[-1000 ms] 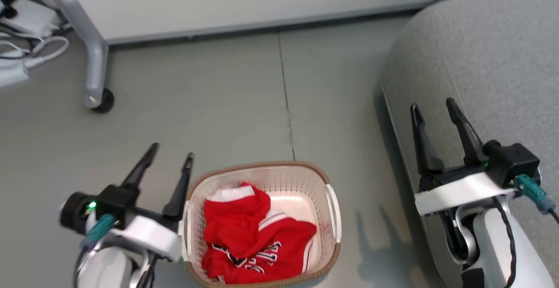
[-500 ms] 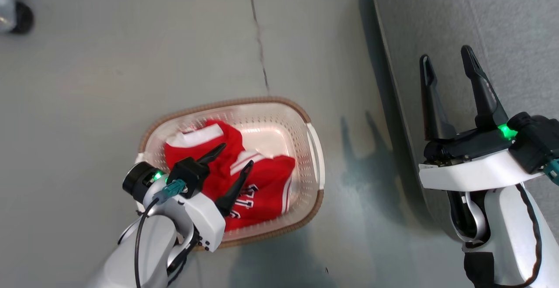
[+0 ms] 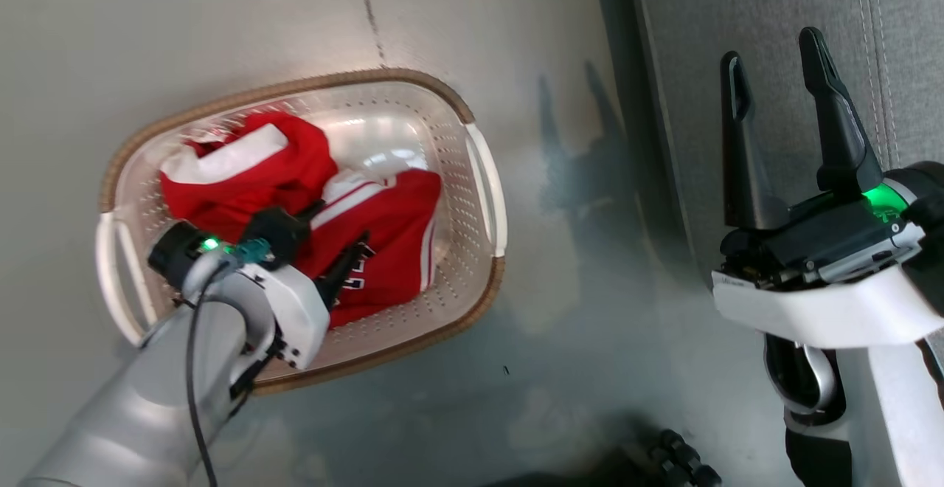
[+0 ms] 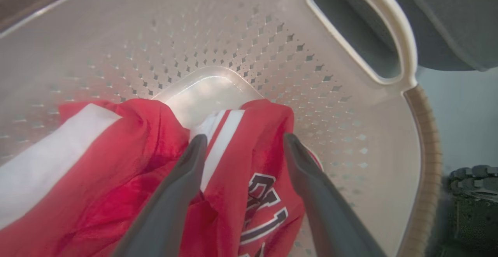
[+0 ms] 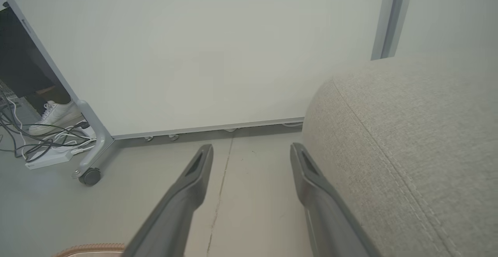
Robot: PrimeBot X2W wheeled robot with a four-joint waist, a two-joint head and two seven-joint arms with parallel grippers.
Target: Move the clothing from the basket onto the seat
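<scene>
Clothing (image 3: 243, 177), bright red, lies heaped in the basket (image 3: 485, 177) on the floor (image 3: 184, 29), near the grey seat (image 3: 693, 29). Down inside the basket, the left gripper (image 4: 245, 137) has its fingers spread either side of a lettered fold. Over the seat's edge the right gripper (image 3: 773, 48) hangs, fingers wide apart and empty.

left hand (image 4: 245, 137) | moved from beside basket (image 3: 295, 85) | now over clothing (image 3: 398, 206)

A test lab is suggested by the wheeled white partition (image 5: 202, 54) ahead of the right gripper (image 5: 252, 147) and the loose cables (image 5: 23, 132) (power strip (image 5: 48, 159) included) to its left.
</scene>
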